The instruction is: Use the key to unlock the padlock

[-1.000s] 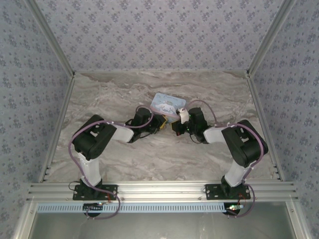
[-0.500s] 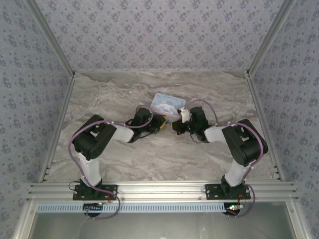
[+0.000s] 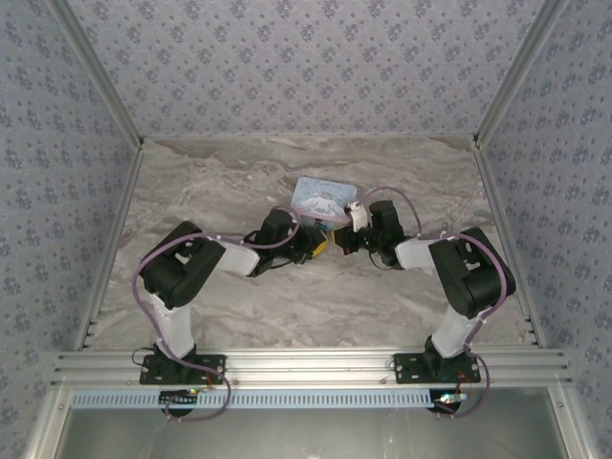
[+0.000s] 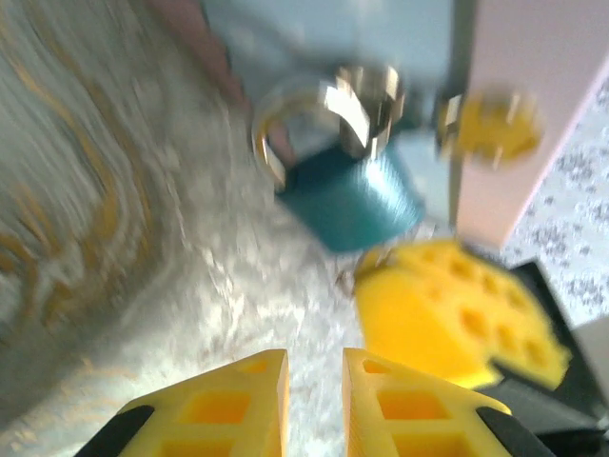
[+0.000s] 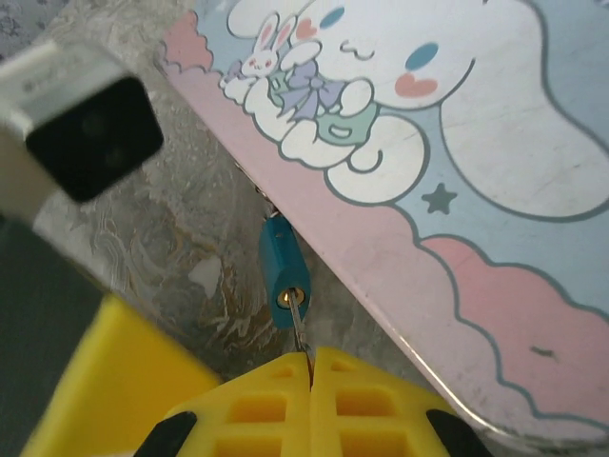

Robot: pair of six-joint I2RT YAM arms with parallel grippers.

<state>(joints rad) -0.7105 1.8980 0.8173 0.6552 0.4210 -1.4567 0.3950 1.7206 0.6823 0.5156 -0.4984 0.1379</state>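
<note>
The tiny teal padlock hangs at the edge of the light-blue cartoon tin, its keyhole facing my right gripper. That gripper is shut on the thin silver key, whose tip sits in the keyhole. In the left wrist view the padlock is blurred, and its silver shackle loops through the tin's clasp. My left gripper rests just short of the padlock, its fingers slightly apart with bare table between them. From above, both grippers meet below the tin.
The marble tabletop is walled in by patterned panels. The right gripper's yellow finger crowds in beside the padlock. The left arm's yellow finger and a black camera block sit close on the padlock's other side.
The left gripper has slid right toward the padlock, and the right gripper has shifted up toward the tin. The two now almost touch.
</note>
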